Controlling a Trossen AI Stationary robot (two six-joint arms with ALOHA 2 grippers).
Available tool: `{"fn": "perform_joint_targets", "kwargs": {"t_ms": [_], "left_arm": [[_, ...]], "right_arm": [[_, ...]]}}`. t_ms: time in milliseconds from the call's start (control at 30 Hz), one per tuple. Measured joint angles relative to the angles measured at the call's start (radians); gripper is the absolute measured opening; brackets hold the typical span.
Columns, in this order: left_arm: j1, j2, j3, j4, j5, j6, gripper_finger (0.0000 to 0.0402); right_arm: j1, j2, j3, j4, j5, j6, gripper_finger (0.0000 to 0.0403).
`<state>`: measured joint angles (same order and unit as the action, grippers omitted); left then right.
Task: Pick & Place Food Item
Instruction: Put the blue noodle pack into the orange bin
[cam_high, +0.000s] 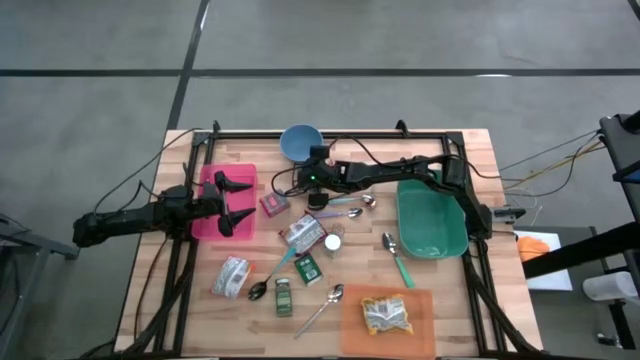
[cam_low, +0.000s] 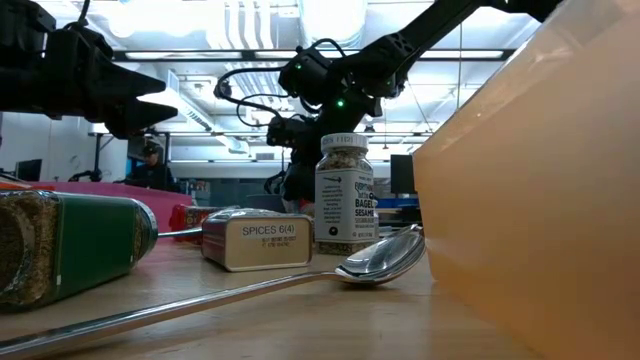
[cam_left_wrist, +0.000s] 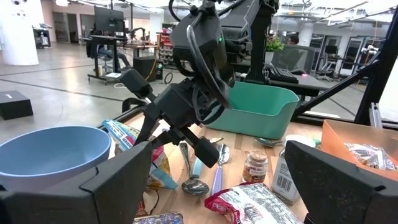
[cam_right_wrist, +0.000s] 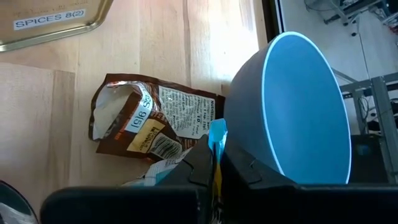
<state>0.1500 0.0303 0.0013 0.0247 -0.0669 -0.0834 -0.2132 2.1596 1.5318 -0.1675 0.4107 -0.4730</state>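
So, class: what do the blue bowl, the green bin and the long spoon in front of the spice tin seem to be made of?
Blue bowl: probably plastic; matte, evenly coloured, with a smooth pale rim.
Green bin: likely moulded plastic; uniform teal with a soft sheen and rounded corners.
Spoon: metal, polished; its bowl mirrors the ceiling lights.

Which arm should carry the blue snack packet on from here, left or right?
Right. Its end effector is already shut on the blue snack packet beside the blue bowl. The left end effector hangs open above the pink tray, holding nothing.
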Motion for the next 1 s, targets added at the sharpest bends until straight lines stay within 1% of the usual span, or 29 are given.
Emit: {"fn": "perform_joint_targets", "kwargs": {"t_ms": [200, 500, 633, 1000], "left_arm": [[0.000, 0.000, 0.000, 0.000, 0.000, 0.000, 0.0372], [0.000, 0.000, 0.000, 0.000, 0.000, 0.000, 0.0372], [0.000, 0.000, 0.000, 0.000, 0.000, 0.000, 0.0372], [0.000, 0.000, 0.000, 0.000, 0.000, 0.000, 0.0372]], "right_arm": [[0.011, -0.012, 0.000, -0.001, 0.008, 0.002, 0.0011], [0.052, -0.086, 0.000, -0.028, 0.008, 0.036, 0.0011], [0.067, -0.133, 0.000, -0.050, 0.009, 0.051, 0.0011], [0.145, -0.311, -0.002, -0.211, 0.015, 0.110, 0.0010]]}}
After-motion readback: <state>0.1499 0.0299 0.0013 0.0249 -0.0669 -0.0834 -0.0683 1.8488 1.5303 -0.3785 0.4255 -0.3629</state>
